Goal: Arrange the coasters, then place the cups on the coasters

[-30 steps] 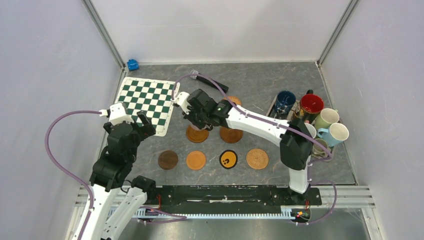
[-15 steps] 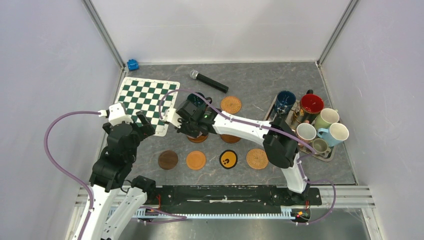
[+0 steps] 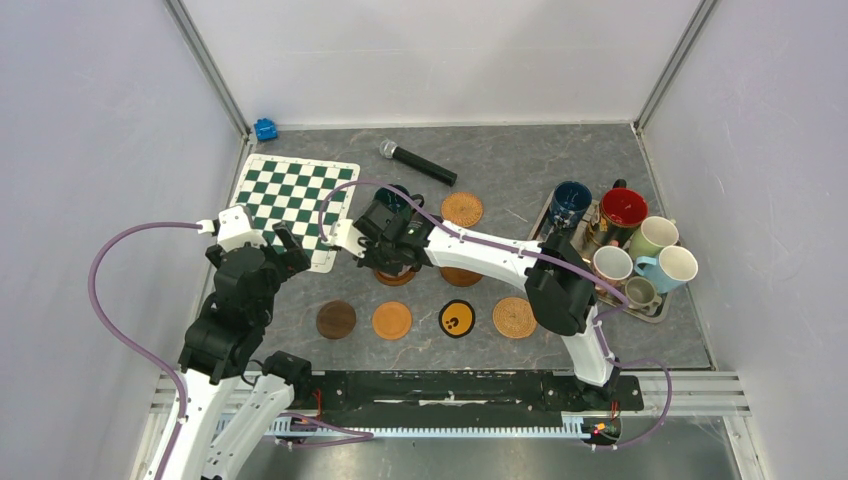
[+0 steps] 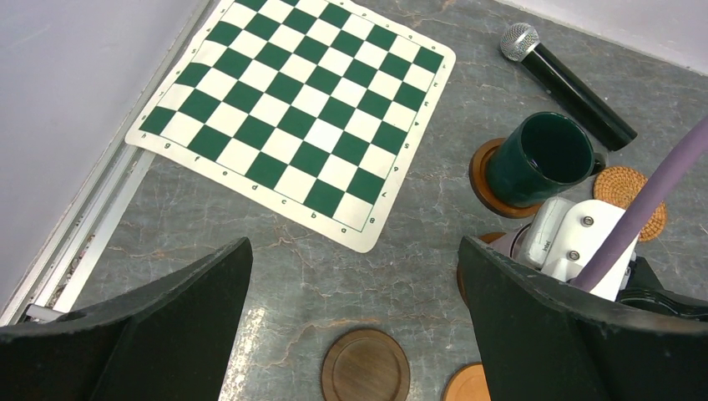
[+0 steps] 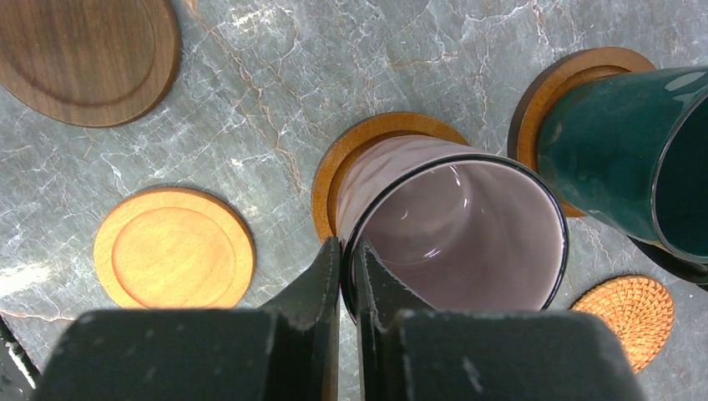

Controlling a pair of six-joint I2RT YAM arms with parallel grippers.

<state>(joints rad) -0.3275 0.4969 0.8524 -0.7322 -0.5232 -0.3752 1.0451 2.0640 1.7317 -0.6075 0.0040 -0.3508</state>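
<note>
Right wrist: right gripper (image 5: 346,251) tight on rim of glossy mug (image 5: 455,221) over round wooden coaster (image 5: 331,177); left gripper (image 4: 355,246) wide.

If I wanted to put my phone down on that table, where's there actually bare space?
Barest is the back, between the microphone and the tray of mugs. Also front-left, between the chequered mat and the dark brown coaster, below the open left gripper. Crowded: the middle, where the right gripper pinches a pale pink mug beside the dark green mug.
</note>
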